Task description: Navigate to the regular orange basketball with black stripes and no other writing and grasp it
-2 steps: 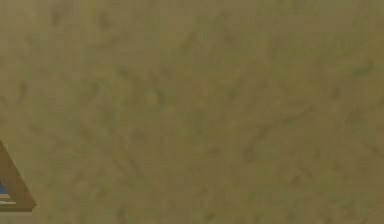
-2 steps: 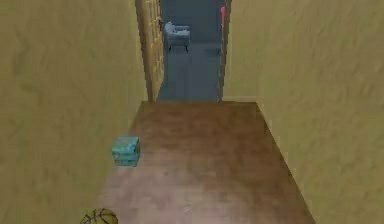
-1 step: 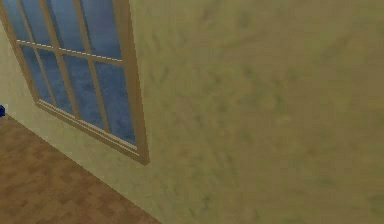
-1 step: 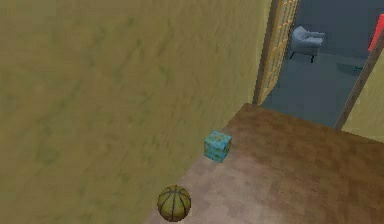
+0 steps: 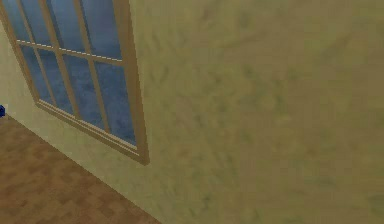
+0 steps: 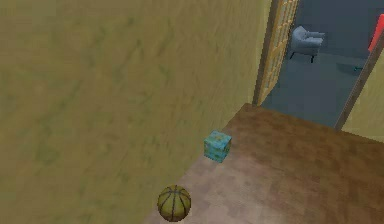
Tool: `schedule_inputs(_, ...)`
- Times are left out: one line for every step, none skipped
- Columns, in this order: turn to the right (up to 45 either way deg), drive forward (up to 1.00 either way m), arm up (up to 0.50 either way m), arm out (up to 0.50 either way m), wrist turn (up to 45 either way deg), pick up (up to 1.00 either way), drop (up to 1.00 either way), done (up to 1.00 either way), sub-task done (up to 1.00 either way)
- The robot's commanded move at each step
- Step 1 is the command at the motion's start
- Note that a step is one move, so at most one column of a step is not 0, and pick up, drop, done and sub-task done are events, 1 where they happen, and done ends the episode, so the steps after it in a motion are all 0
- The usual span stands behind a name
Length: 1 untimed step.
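Arm side view: basketball (image 6: 174,203) on floor (teal box (image 6: 217,146) near); forward view: window (image 5: 75,70).

I see a mottled yellow wall (image 5: 260,100), a tan-framed blue window (image 5: 80,70), brown floor (image 6: 300,160), a dark-striped orange ball (image 6: 174,204) and a teal box (image 6: 217,146).

both views look down, close against the yellow wall (image 5: 260,110).

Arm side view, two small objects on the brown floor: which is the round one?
The orange-brown ball with dark stripes near the bottom edge; the other is a teal square-edged box lying farther up the picture.
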Motion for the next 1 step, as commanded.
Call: schedule_inputs(0.0,0.0,0.0,0.46,0.0,0.0,0.0,0.0,0.0)
